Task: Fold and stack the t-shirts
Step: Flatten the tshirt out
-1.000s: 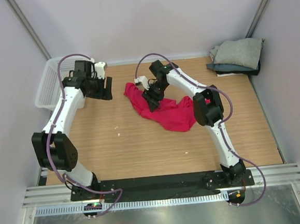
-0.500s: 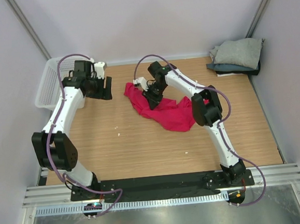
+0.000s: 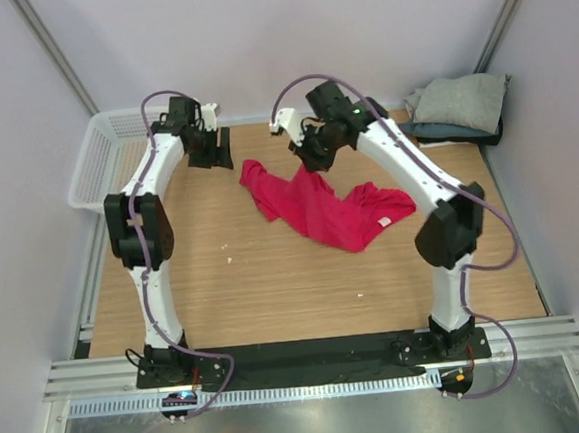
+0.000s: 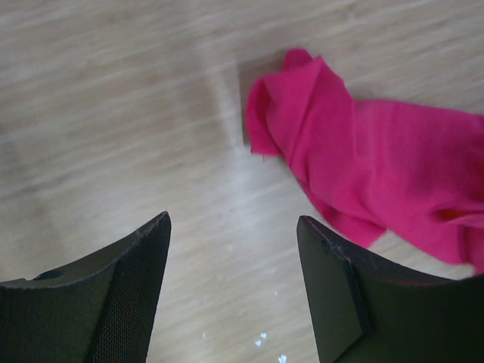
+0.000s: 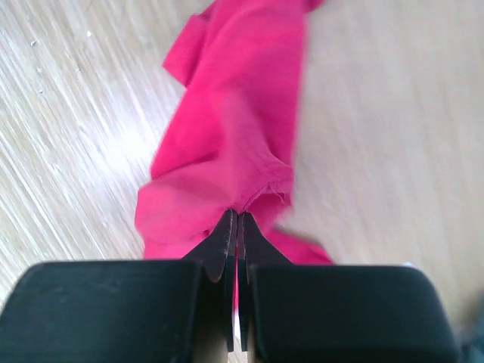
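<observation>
Crimson-pink t-shirt [image 3: 321, 210], soft rumpled cloth, fold pinched by right hand [image 5: 237, 217]; left hand [image 4: 233, 221] spread wide.

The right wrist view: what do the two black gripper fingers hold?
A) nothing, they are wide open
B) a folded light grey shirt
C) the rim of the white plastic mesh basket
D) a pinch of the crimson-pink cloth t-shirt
D: the right gripper has its jaws closed together on a bunched fold of the crimson-pink cloth t-shirt.
</observation>
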### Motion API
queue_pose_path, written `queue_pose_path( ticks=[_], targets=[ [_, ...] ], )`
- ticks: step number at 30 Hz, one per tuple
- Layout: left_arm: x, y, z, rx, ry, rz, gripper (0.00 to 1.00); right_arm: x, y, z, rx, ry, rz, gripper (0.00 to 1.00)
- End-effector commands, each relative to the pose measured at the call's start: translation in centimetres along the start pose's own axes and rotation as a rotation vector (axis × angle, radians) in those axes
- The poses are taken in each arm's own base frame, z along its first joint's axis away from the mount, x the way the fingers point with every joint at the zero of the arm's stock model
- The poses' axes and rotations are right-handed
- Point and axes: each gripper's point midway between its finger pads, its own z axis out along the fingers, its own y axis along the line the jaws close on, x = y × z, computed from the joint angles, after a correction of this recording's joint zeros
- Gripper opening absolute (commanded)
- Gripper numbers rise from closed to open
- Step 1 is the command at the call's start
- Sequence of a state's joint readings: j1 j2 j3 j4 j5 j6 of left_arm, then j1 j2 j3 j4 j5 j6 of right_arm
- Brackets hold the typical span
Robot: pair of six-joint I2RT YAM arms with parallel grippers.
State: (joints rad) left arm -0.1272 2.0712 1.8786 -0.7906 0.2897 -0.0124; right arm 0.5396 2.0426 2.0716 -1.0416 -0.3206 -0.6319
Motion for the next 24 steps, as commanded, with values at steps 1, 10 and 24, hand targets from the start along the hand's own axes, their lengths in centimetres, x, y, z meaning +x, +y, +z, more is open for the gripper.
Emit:
queue_pose_path(
  ticks=[1, 10, 24],
  targets=[
    [-4.2, -1.1, 1.5, 0.038, -0.078, 0.045, 0.69, -2.1, -0.8, -8.3, 0.199, -0.080, -0.084, 0.01],
    [0.5, -5.6, 4.3, 0.177, 0.058, 0.029, 0.54, 0.4, -2.1, -14.4, 0.394, -0.036, -0.093, 0.01],
    [3.6, -12.6, 5.6, 0.233, 0.133, 0.122, 0.54, -3.5, -11.6, -27.2, 0.842, -0.252, 0.030, 0.01]
  ],
)
